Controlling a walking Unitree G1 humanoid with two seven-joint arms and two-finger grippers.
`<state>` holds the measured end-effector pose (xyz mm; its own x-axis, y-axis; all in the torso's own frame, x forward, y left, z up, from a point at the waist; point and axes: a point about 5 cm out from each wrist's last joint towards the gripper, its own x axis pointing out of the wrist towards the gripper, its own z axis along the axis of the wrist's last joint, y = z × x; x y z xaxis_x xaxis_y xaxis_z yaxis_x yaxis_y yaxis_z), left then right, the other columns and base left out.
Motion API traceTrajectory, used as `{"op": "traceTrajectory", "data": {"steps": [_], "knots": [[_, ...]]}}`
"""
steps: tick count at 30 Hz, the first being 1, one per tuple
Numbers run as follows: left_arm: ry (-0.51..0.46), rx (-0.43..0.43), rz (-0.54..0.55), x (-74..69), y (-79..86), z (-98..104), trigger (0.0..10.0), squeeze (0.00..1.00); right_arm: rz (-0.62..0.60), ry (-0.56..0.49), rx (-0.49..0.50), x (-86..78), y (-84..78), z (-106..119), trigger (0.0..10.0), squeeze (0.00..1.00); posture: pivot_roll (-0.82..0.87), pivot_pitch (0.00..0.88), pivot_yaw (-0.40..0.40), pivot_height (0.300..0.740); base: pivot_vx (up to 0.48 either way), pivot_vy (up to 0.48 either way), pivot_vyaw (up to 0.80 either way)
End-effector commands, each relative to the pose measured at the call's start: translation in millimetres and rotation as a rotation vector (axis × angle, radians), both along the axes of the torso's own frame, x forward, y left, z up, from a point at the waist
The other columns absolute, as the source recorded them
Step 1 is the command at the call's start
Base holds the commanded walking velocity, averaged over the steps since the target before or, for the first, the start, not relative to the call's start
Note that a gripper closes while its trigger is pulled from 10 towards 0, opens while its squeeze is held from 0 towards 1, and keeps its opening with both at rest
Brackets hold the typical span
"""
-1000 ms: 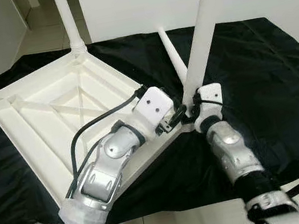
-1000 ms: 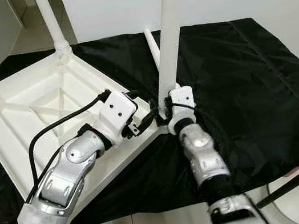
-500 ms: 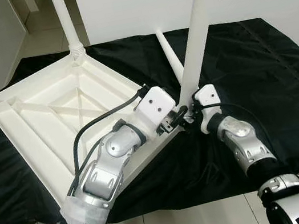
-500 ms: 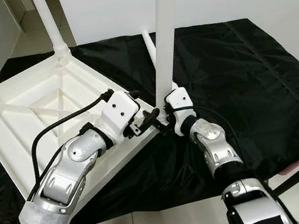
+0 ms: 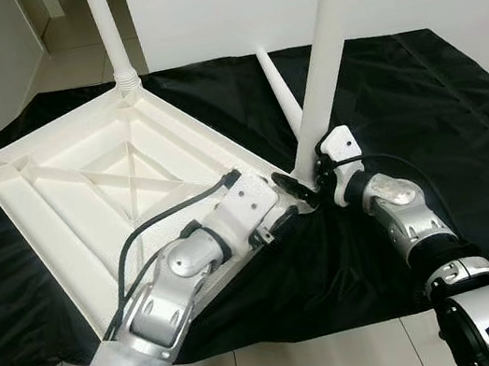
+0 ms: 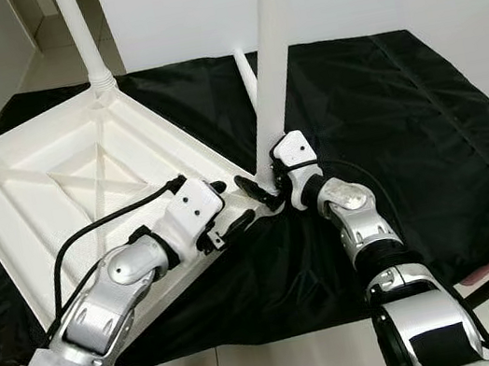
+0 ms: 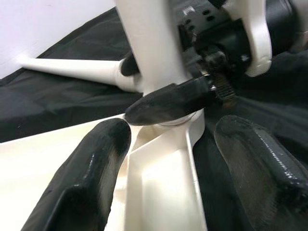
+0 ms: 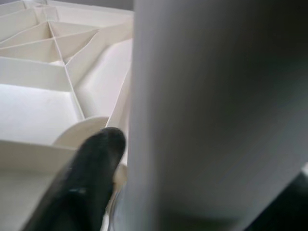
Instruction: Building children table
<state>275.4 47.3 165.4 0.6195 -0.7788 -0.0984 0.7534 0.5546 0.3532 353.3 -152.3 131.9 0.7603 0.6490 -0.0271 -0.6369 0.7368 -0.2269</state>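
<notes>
Table top (image 5: 84, 187): white moulded plastic, square, lying upside down on the black cloth (image 5: 440, 110), ribbed underside facing up, one corner pointing toward the robot.
Ribs: raised straight ridges, crossing as an X in the middle panel, smooth and matt.
Held leg (image 5: 325, 46): long round white plastic tube, long axis nearly upright, leaning slightly to the right at the top, lower end seated at the right corner of the table top.
Far legs (image 5: 110, 36): two more white tubes standing upright in the far and the left corner sockets, with ringed collars at the base.
Loose leg (image 5: 281, 91): lying flat on the cloth behind the held leg, long axis pointing away from the robot.
Right gripper (image 6: 269, 186): at the base of the held leg, pinching the tube between its black fingers.
Left gripper (image 7: 168, 163): spread, holding nothing, fingers on either side of the corner rib, just in front of the held leg.
Cloth: black, thin, slightly shiny, with folds.
Writing: none readable.
</notes>
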Motion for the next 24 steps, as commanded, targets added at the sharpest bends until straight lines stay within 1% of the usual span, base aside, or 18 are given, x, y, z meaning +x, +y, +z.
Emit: {"op": "traceTrajectory", "data": {"steps": [1,2,3,4,6,8,11,12,14,15,16,20,21,23,24], "knots": [[0.009,0.013,-0.007,0.0,0.9,-3,10.0,0.00,0.001,0.003,0.013,1.3,-1.0,1,4.2,0.00,-0.03,0.000,0.025,0.740,0.000,0.000,0.00],[0.006,0.015,-0.007,0.1,1.0,-2,10.0,0.00,-0.002,0.007,0.013,1.3,-1.3,0,0.8,0.00,-0.03,0.000,0.025,0.740,0.000,0.000,0.00],[0.006,0.015,-0.007,0.1,1.0,-2,10.0,0.00,-0.002,0.007,0.013,1.3,-1.3,0,0.8,0.00,-0.03,0.000,0.025,0.740,0.000,0.000,0.00],[0.004,0.016,-0.008,0.0,1.0,-2,10.0,0.00,-0.001,0.013,0.017,1.4,-1.7,-2,0.0,0.00,-0.03,0.000,0.027,0.740,0.000,0.000,0.00],[0.004,0.016,-0.008,0.0,1.0,-2,10.0,0.00,-0.001,0.013,0.017,1.4,-1.7,-2,0.0,0.00,-0.03,0.000,0.027,0.740,0.000,0.000,0.00],[-0.002,0.018,-0.011,0.4,0.3,-1,10.0,0.00,-0.012,0.039,0.035,1.2,-2.7,-6,0.0,0.00,-0.03,0.000,0.025,0.740,0.000,0.000,0.00],[-0.005,0.018,-0.012,0.5,0.1,0,10.0,0.00,-0.014,0.050,0.045,1.3,-3.2,-8,0.0,0.00,-0.03,0.000,0.025,0.740,0.000,0.000,0.00],[-0.007,0.018,-0.013,0.7,0.3,1,10.0,0.00,-0.020,0.064,0.054,1.5,-3.9,-10,1.1,0.00,-0.03,0.000,0.025,0.740,0.000,0.000,0.00],[-0.007,0.018,-0.013,0.7,0.3,1,10.0,0.00,-0.020,0.064,0.054,1.5,-3.9,-10,1.1,0.00,-0.03,0.000,0.025,0.740,0.000,0.000,0.00],[-0.009,0.017,-0.012,1.2,0.7,1,10.0,0.00,-0.036,0.078,0.061,1.7,-4.2,-12,10.0,0.00,-0.03,0.000,0.025,0.740,0.000,0.000,0.00],[-0.010,0.016,-0.012,1.0,0.7,1,10.0,0.00,-0.064,0.088,0.064,2.1,-3.7,-15,10.0,0.00,-0.03,0.000,0.020,0.740,0.000,0.000,0.00],[-0.011,0.012,-0.011,0.4,0.0,1,10.0,0.00,-0.098,0.102,0.077,2.1,-1.2,-18,10.0,0.00,-0.03,0.000,0.017,0.740,0.000,0.000,0.00],[-0.010,0.011,-0.011,0.1,-0.2,1,10.0,0.00,-0.144,0.097,0.057,3.3,-0.2,-19,10.0,0.00,-0.03,0.000,0.017,0.740,0.000,0.000,0.00],[-0.010,0.011,-0.011,0.1,-0.2,1,10.0,0.00,-0.144,0.097,0.057,3.3,-0.2,-19,10.0,0.00,-0.03,0.000,0.017,0.740,0.000,0.000,0.00],[-0.009,0.009,-0.010,-0.3,-0.4,1,10.0,0.00,-0.185,0.088,0.053,4.2,0.7,-19,10.0,0.00,-0.02,0.000,0.011,0.740,0.000,0.000,0.00]]}}
